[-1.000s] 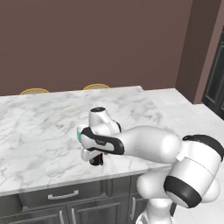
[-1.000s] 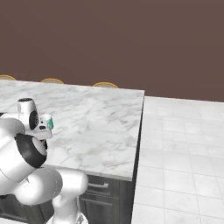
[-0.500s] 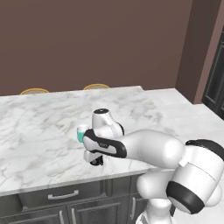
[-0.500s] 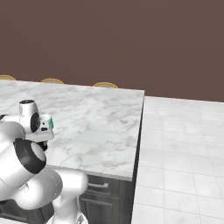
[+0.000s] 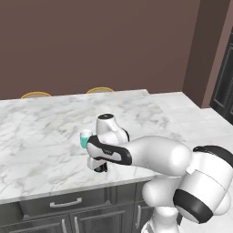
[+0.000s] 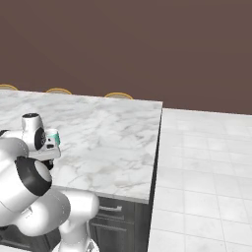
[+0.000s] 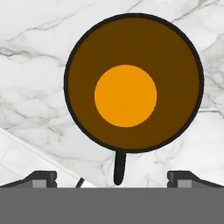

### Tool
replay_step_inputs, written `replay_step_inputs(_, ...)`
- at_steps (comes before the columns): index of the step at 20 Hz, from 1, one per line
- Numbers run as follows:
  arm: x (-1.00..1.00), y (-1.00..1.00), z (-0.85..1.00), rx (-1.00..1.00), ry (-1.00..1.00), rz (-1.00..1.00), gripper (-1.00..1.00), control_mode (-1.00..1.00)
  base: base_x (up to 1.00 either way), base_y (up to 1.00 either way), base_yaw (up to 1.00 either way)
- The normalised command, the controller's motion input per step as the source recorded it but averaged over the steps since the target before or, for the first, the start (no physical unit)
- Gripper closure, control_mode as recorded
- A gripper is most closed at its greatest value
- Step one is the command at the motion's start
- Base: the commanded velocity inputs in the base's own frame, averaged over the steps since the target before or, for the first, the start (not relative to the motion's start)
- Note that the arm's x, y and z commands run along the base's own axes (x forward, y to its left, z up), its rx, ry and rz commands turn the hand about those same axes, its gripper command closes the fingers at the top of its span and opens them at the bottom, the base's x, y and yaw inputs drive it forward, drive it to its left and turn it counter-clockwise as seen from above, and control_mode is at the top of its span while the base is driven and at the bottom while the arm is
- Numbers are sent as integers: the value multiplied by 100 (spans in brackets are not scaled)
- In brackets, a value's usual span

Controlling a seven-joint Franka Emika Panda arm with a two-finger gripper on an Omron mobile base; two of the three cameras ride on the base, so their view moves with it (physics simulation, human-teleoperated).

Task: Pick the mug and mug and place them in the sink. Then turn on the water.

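Two dark finger tips of the gripper point(image 7: 112, 177) stand far apart, wide open and holding nothing. They hang right above the black mug point(image 7: 133, 82), looking straight down into its orange inside. One tip sits on each side of the mug, likely so they can slide down around it and squeeze. The mug's thin handle point(image 7: 119, 167) points back toward the hand, between the two tips, so it probably will not get in the way. The black mug stands upright on the marble counter point(image 5: 41, 136), close to the counter's front edge.

Just past the hand, on its far side, stands the teal mug point(image 5: 85, 139). It is upright too, right beside the gripper's white body, and nothing holds it. It is close enough that the hand might bump it.

Neither mug has been picked up yet, so the job looks to be at its start.
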Motion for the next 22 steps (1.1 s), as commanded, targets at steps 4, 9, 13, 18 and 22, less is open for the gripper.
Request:
replay_step_inputs(4, 3, 0, -8, 0, -2, 0, -100, -100, 0, 0, 0)
replay_step_inputs(9, 0, 0, -13, 0, -2, 0, -100, -100, 0, 0, 0)
replay_step_inputs(13, 0, 0, -15, 0, -3, 0, -100, -100, 0, 0, 0)
replay_step_inputs(18, 0, 0, -15, 0, -3, 0, -100, -100, 0, 0, 0)
replay_step_inputs(22, 0, 0, -11, 0, -1, 0, -100, -100, 0, 0, 0)
